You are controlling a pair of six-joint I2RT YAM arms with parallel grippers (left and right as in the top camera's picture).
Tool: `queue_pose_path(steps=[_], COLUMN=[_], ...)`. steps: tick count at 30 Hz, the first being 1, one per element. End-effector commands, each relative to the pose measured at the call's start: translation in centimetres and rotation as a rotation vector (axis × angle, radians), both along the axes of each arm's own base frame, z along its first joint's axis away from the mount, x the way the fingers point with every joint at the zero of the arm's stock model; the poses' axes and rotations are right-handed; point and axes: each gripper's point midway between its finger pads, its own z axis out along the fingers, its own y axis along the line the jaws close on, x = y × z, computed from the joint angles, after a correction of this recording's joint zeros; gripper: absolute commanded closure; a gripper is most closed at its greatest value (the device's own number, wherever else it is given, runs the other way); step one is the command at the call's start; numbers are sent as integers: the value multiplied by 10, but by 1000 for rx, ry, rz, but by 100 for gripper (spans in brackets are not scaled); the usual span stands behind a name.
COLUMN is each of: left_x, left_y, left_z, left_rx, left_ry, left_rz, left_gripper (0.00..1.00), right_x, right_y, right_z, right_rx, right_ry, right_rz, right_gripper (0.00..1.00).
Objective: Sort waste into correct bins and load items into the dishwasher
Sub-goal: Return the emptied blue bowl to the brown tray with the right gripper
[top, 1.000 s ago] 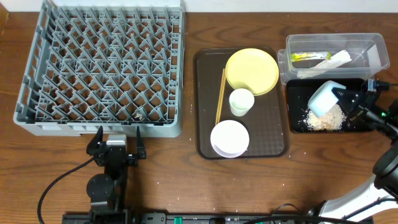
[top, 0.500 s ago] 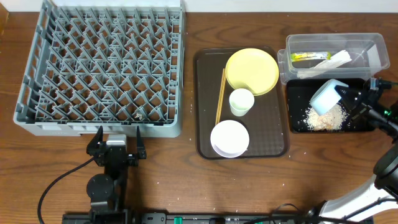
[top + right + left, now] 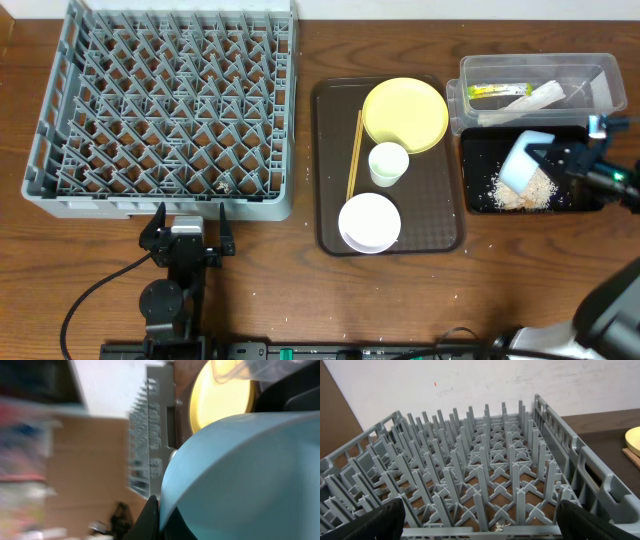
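The step in hand is judged to be the emptying of the light blue bowl (image 3: pixel 521 160) into the shallow black tray (image 3: pixel 478 150), which lies just to the right of the dark brown serving tray (image 3: pixel 440 215). The bowl is pinched at its rim by the right gripper (image 3: pixel 546 158) and is held tilted above the black tray, over a heap of white crumbs (image 3: pixel 520 190) spread on the tray's floor. Whether any crumbs cling inside the bowl cannot be told.

The clear tub (image 3: pixel 600 68), to the right of the brown tray's far end, is seen to hold the green-and-yellow wrapper (image 3: pixel 490 92) and the white paper strip (image 3: pixel 535 97), so the waste sorting is judged nearly done.

On the brown tray itself are found the yellow plate (image 3: pixel 405 114), the small white cup (image 3: pixel 388 163), the white bowl (image 3: pixel 369 221) and the chopsticks (image 3: pixel 353 155). The grey dish rack (image 3: pixel 160 105), to the left of the brown tray, is empty of dishes.

The left gripper (image 3: pixel 188 225) is parked left of the brown tray, at the rack's near edge, with its fingers (image 3: pixel 365 522) spread and nothing between them.

Next, the bowl is to be carried across the brown tray and set among the rack's pegs; clearance above the cup and plate is called for.
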Motion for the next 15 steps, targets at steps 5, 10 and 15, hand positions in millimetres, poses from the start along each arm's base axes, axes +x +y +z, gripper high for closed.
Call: queue_pose_path(steps=[5,10,15], left_x=[-1,-1,-1], left_y=[-3,-3,-3], left_z=[-15,-15,-15], left_rx=[10,10,10], left_ry=[46,46,46], left_rz=[-17,-17,-17], left_gripper=[2,2,2], right_x=[-24,-46,-59], right_y=[81,125,150], right_z=[20,3,-28], right_rx=[-552,-796,-969], right_ry=[66,131,222], right_rz=[74,130,169], right_gripper=[99,99,99])
